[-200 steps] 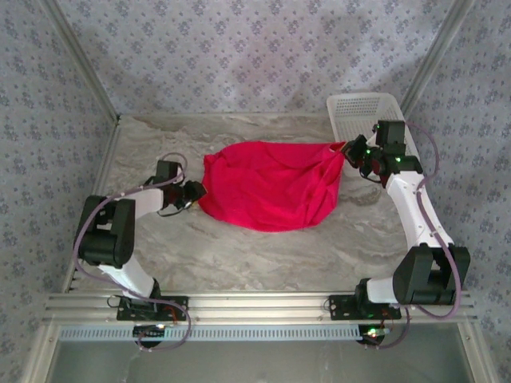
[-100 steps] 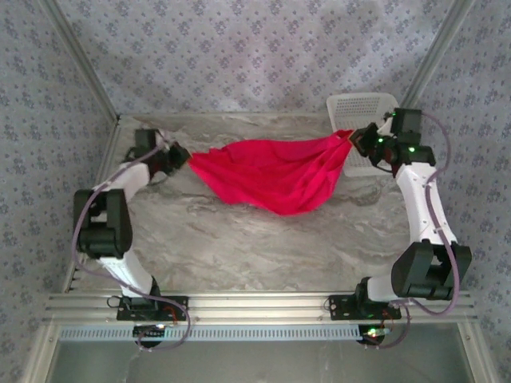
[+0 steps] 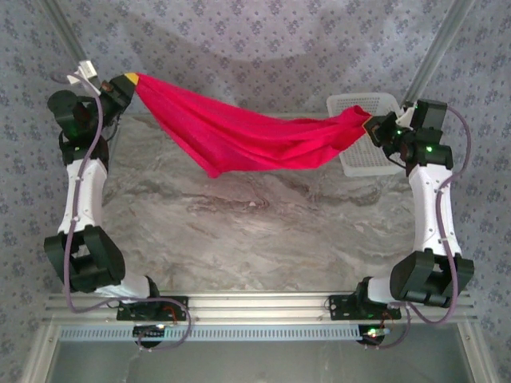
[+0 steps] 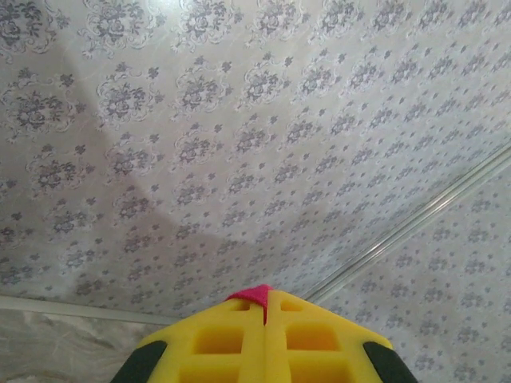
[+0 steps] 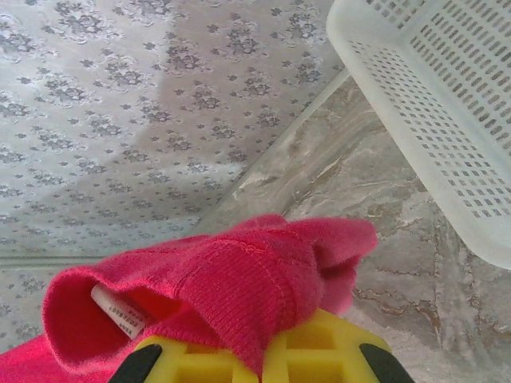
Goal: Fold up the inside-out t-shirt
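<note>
Since a second ago, the left end effector [image 3: 126,80] has risen, hoisting the t-shirt [image 3: 239,137] off the bench [image 3: 239,231]. We find it and the right end effector [image 3: 373,128] clamped on opposite edges. Sagging cloth: we judge it soft, light, best gripped at hems.

The inside-out t-shirt [image 3: 239,136] is showing bright red, and its small tag [image 5: 118,311] is showing white with what may be faint grey print. The basket [image 5: 447,104] is showing white mesh, the table [image 3: 255,231] veined grey-beige marble, the walls [image 3: 263,40] a pale floral print.
</note>
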Motion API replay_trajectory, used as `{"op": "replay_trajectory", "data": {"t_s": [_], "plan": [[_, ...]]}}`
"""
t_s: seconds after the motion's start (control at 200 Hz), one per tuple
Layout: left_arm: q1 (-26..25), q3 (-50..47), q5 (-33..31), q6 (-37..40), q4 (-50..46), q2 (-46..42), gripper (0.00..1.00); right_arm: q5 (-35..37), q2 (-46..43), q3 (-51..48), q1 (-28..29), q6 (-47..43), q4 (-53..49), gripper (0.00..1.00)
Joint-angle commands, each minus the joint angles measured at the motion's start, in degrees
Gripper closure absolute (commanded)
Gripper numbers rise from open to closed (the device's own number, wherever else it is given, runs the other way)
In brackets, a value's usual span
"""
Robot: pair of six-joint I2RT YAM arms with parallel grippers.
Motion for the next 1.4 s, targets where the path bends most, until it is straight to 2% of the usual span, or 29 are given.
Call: {"op": "replay_trajectory", "data": {"t_s": [0.0, 0.135, 0.24, 0.33, 0.5, 0.66, 0.77, 0.864, 0.909, 0.924, 0.974, 1.014, 1.104, 1.139, 1.214, 1.269, 1.394], "plan": [[2.6, 5.8, 0.6, -5.0, 6.3, 1.1, 1.00, -0.5, -0.2, 4.0, -0.3, 0.9, 1.2, 1.00], [2.9, 18.2, 1.7, -3.5, -0.6, 4.8, 1.00, -1.2, -0.6, 4.8, 0.6, 2.7, 5.1, 1.00], [3.0, 20.9, 2.3, -3.5, -2.0, 6.0, 1.00, -1.3, -1.6, 3.0, 2.0, 3.6, 10.0, 1.00], [3.0, 14.7, 1.9, -0.5, -4.5, 3.3, 1.00, -0.3, -2.4, 0.7, 3.1, 1.8, 8.2, 1.00], [2.0, -1.9, -5.9, 13.7, -24.7, -4.7, 1.00, 3.7, -5.8, -16.0, 6.0, 0.9, 8.5, 1.00], [-1.3, -12.3, -21.3, 24.1, -41.5, -7.2, 0.97, 7.8, -5.8, -30.2, 7.7, 1.7, 11.1, 1.00], [-1.5, -15.0, -29.1, 25.7, -44.6, -4.7, 0.92, 10.7, -4.2, -34.1, 7.8, 1.9, 12.5, 1.00], [-3.1, -13.1, -29.1, 26.7, -44.7, -1.6, 0.86, 12.3, -1.8, -33.1, 8.3, 0.6, 12.3, 1.00], [-6.2, -10.7, -31.1, 28.8, -46.4, -0.5, 0.80, 12.7, -0.5, -31.7, 8.5, -0.5, 11.7, 1.00], [-7.5, -9.9, -32.1, 29.6, -47.0, -0.3, 0.77, 12.8, 0.0, -31.2, 8.6, -1.0, 11.5, 0.97], [-12.9, -7.4, -36.8, 33.3, -48.8, 0.4, 0.66, 12.6, 1.5, -28.8, 9.0, -2.9, 9.8, 0.76], [-17.5, -5.4, -41.4, 36.7, -50.1, 1.0, 0.61, 12.7, 2.3, -26.7, 9.2, -4.6, 7.3, 0.54], [-27.5, -3.0, -47.5, 46.2, -50.9, 2.4, 0.54, 15.3, 1.7, -24.2, 10.5, -7.9, 1.7, 0.33], [-30.9, -3.2, -46.3, 50.1, -49.5, 2.9, 0.52, 16.9, 0.7, -24.1, 11.3, -9.5, 0.1, 0.30], [-37.3, -5.2, -35.0, 59.2, -45.1, 4.1, 0.47, 19.4, -1.8, -25.1, 13.1, -12.3, -2.4, 0.28], [-42.3, -6.2, -27.4, 65.7, -43.2, 5.8, 0.46, 19.8, -3.3, -26.8, 13.8, -13.3, -3.3, 0.28], [-52.3, -4.4, -24.1, 73.9, -43.5, 12.7, 0.45, 18.9, -6.5, -31.1, 13.9, -14.4, -4.1, 0.32]]}}
